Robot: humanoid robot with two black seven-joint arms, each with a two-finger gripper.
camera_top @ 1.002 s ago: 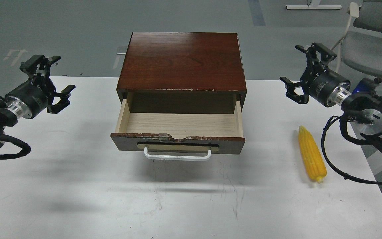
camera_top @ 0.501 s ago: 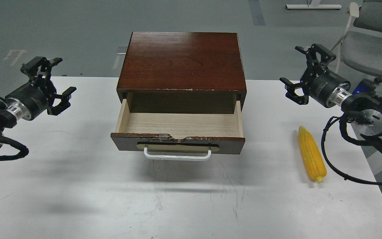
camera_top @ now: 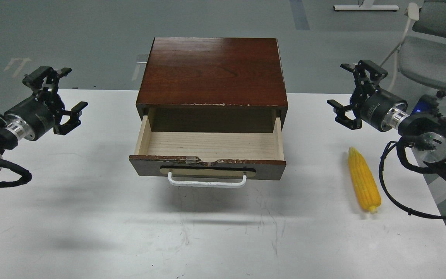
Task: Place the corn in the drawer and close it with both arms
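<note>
The yellow corn (camera_top: 364,179) lies on the white table (camera_top: 91,217) at the right, tip pointing away, well right of the drawer. The drawer (camera_top: 207,151) is pulled open from the brown wooden cabinet (camera_top: 212,71); its pale wood inside is bare and its white handle (camera_top: 206,181) faces me. My right gripper (camera_top: 352,93) is open and empty, in the air above and behind the corn. My left gripper (camera_top: 62,97) is open and empty, in the air left of the cabinet.
A grey chair (camera_top: 428,46) stands behind the table's right end. Black cables (camera_top: 397,193) hang from my right arm beside the corn. The table's right edge runs close to the corn.
My right gripper has dropped a little lower, toward the table. My left arm has stayed in place.
</note>
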